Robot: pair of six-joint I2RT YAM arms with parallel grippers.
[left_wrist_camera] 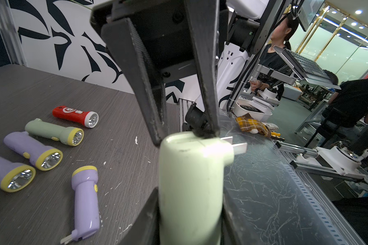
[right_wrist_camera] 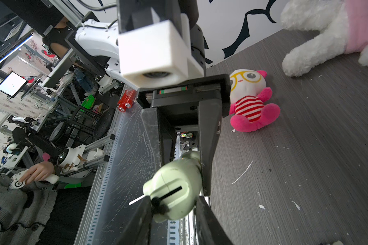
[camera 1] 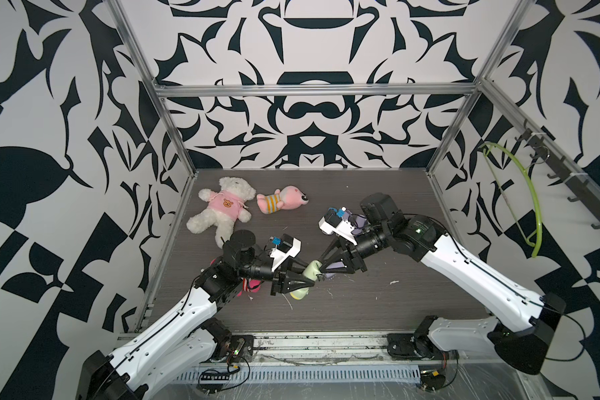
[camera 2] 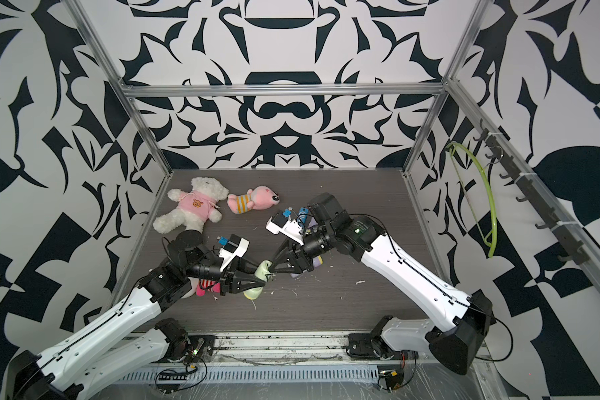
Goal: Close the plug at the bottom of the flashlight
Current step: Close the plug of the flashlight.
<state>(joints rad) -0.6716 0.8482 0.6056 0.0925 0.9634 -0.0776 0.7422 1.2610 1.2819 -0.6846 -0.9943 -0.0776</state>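
A pale green flashlight point(camera 1: 308, 274) point(camera 2: 261, 272) is held in the air between both arms, over the table's front middle. My left gripper point(left_wrist_camera: 189, 214) point(camera 1: 307, 281) is shut on its body point(left_wrist_camera: 189, 186). The plug's two flat metal prongs point(left_wrist_camera: 239, 146) stick out sideways from the bottom end point(right_wrist_camera: 174, 191). My right gripper point(right_wrist_camera: 174, 200) point(camera 1: 321, 269) comes from the opposite side and has its jaws part open around that bottom end. One of its fingers point(left_wrist_camera: 207, 95) presses at the base of the plug, and a prong point(right_wrist_camera: 136, 200) pokes out past it.
Several other flashlights lie on the table: a red one point(left_wrist_camera: 74, 115), a green one point(left_wrist_camera: 53, 131) and purple ones point(left_wrist_camera: 32, 149) point(left_wrist_camera: 85, 199). A white teddy point(camera 1: 222, 211) and a pink plush point(camera 1: 284, 201) lie at the back. A striped plush point(right_wrist_camera: 251, 101) lies under the left arm.
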